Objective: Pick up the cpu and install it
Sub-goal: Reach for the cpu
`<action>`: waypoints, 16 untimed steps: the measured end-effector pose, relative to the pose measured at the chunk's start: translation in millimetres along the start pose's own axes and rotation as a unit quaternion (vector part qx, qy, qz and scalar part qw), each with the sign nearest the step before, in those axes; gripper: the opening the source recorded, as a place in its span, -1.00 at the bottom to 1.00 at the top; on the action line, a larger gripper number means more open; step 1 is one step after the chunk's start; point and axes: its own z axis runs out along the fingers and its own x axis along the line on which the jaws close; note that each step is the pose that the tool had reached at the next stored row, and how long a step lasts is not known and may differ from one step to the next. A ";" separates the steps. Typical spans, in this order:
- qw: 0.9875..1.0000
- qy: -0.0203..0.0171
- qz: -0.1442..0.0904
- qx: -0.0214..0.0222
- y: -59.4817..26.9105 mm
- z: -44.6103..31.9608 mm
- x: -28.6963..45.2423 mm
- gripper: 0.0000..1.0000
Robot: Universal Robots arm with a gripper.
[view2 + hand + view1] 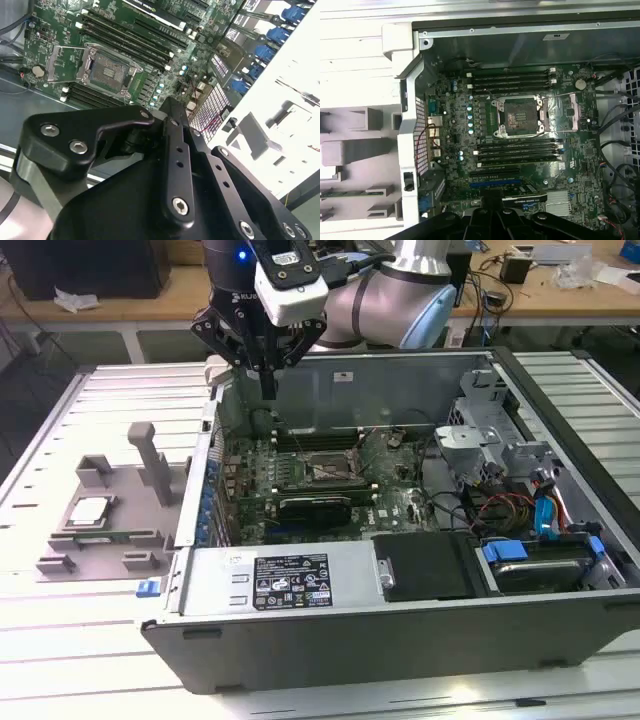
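Silver cpu (90, 510) on tray (130, 502), tool (268, 392) well apart

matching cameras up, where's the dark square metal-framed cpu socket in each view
Exterior view: dark square metal-framed cpu socket on the green motherboard, lower than the black pincer.
First wrist view: socket between two slot banks.
Second wrist view: socket beyond the pincer's linkage.
Shared landmark: long black memory slots flanking it.
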 end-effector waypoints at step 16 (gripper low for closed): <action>1.000 0.000 0.000 0.000 -0.1 -0.1 3.7 -0.79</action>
